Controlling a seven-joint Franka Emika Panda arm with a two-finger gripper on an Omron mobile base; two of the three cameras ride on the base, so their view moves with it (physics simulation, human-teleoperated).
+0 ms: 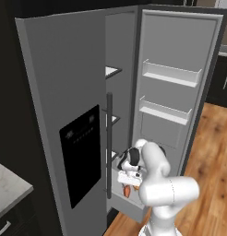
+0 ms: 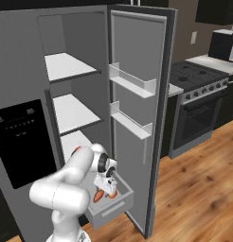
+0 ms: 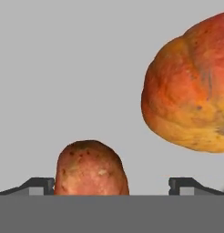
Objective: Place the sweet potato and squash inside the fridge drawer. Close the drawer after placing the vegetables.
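the drawer (image 2: 119, 204) stands pulled out at the foot of the fridge (image 1: 55, 115), just above the wooden floor (image 2: 194, 189), and both vegetables lie on its pale grey bottom. in the hand view the sweet potato (image 3: 91, 167) sits low between the two dark fingertips (image 3: 41, 185) with bare grey showing only on the right of it, and the squash (image 3: 189, 88), orange and yellow, lies apart from it toward the upper right. from the base views orange patches show in the drawer beside the wrist, though which vegetable is which cannot be told there. the end effector (image 3: 111, 186) is spread wide and holds nothing; it hangs over the open top of the drawer (image 1: 129, 200), pointing down into it, with the arm (image 1: 157, 179) bent over the drawer front. the closed left door, with its black dispenser panel (image 1: 80, 154) and long vertical handle (image 1: 109, 143), stands just beside the drawer on one side. the open right door (image 2: 137, 113) with its two narrow door shelves (image 2: 132, 80) stands along the other side, so the drawer sits in a slot between them. three flat white inner shelves (image 2: 71, 66) lie above, the lowest with a reddish thing on it. well off to the right stand a stove (image 2: 199, 99) and a dark cabinet surface (image 2: 213, 59); a pale surface corner (image 1: 9, 186) shows at the lower left of the left base view.
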